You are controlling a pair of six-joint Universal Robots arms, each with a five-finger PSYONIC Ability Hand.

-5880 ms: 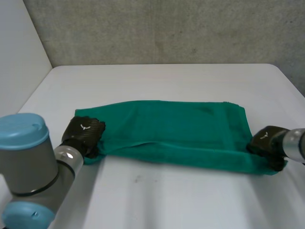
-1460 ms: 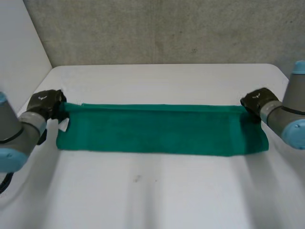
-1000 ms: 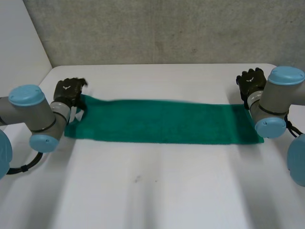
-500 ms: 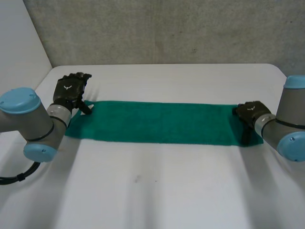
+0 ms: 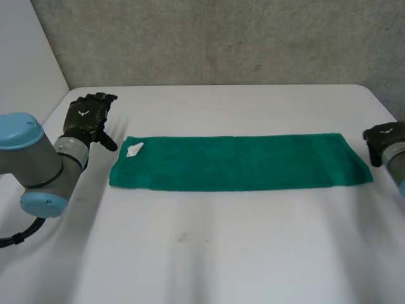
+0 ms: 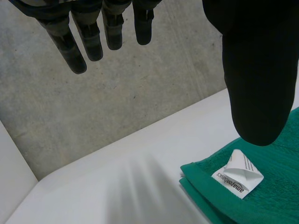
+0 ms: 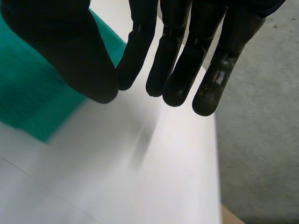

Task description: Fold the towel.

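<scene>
The green towel (image 5: 240, 161) lies flat on the white table (image 5: 209, 253) as a long narrow strip, folded lengthwise. A white label (image 5: 134, 150) sticks up at its left end. My left hand (image 5: 88, 116) hovers just beyond that end, clear of the cloth. In the left wrist view its fingers (image 6: 77, 42) are straight and spread from the thumb, with the label (image 6: 238, 173) and towel corner (image 6: 205, 186) below. My right hand (image 5: 385, 138) sits just past the towel's right end. In the right wrist view its thumb (image 7: 70, 51) meets the fingertips with nothing between them, beside the towel's end (image 7: 28, 98).
A grey concrete wall (image 5: 221, 38) runs behind the table. A white panel (image 5: 25, 76) stands at the table's left. The table's right edge (image 7: 217, 177) is close to my right hand. Bare tabletop stretches in front of the towel.
Both hands have come off the towel's ends and moved outward. The towel has shifted to the right and its label now shows. The right hand's fingers have closed against the thumb.
</scene>
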